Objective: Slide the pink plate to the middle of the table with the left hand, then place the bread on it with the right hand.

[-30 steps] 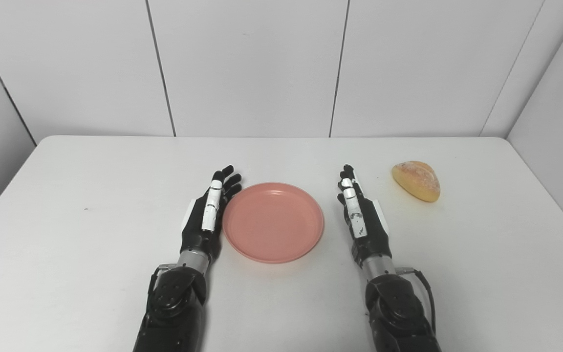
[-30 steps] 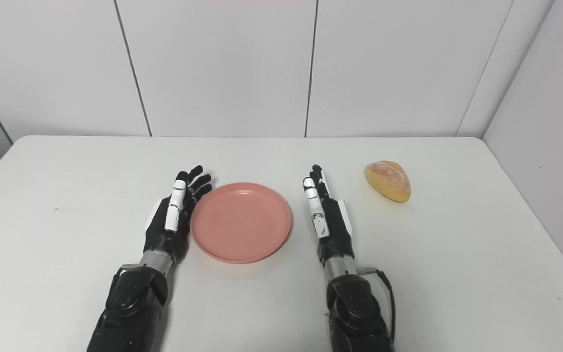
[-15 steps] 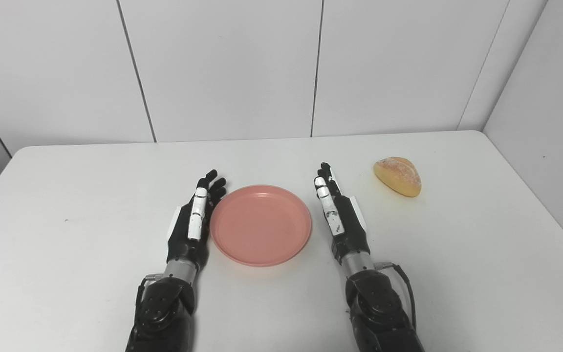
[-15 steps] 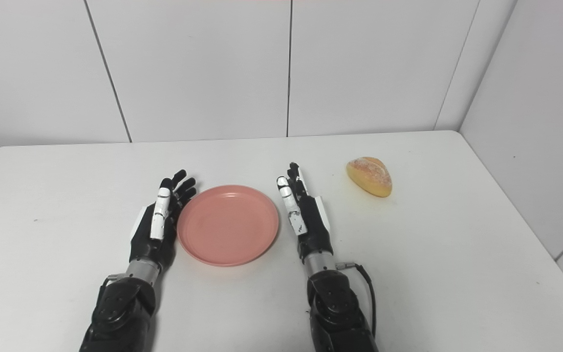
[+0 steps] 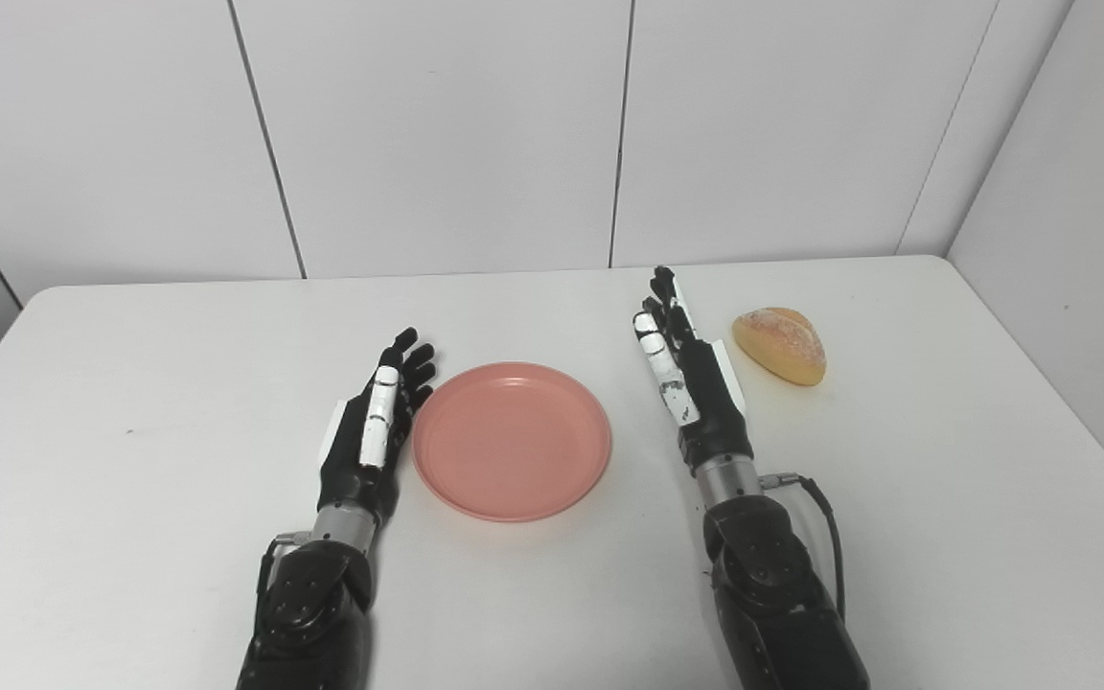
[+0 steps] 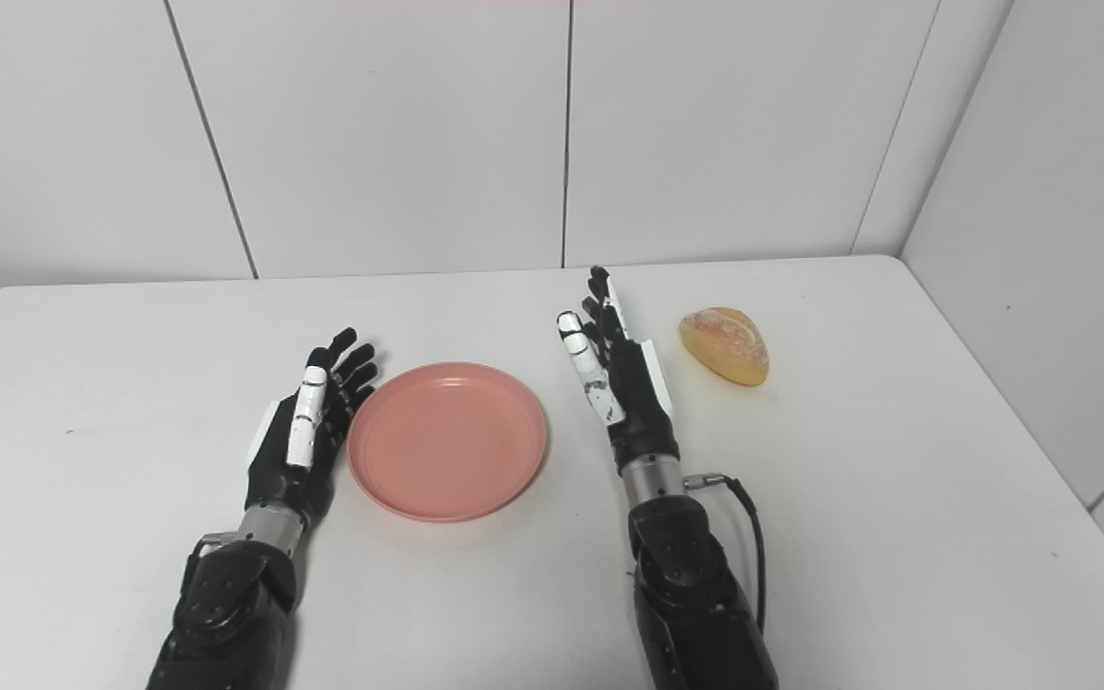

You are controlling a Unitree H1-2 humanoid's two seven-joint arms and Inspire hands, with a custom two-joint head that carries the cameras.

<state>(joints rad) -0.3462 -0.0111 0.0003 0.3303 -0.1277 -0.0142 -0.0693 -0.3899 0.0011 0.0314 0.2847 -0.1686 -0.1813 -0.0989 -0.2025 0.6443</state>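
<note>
White table (image 5: 130, 537) seen from the robot's head, walled at the back and on the right. The pink plate (image 5: 511, 440) lies flat near the middle of the table, nothing on it. The left hand (image 5: 372, 433) stands edge-on just beside the plate's left rim, fingers straight and apart, holding nothing; whether it touches the rim cannot be told. The right hand (image 5: 689, 377) is likewise flat and spread, empty, between the plate and the bread (image 5: 781, 344), apart from both, with bare table on either side of it. The bread rests on the table toward the far right, well clear of the right edge and the back edge. Broad bare surface lies to the left of the left hand and along the near edge
</note>
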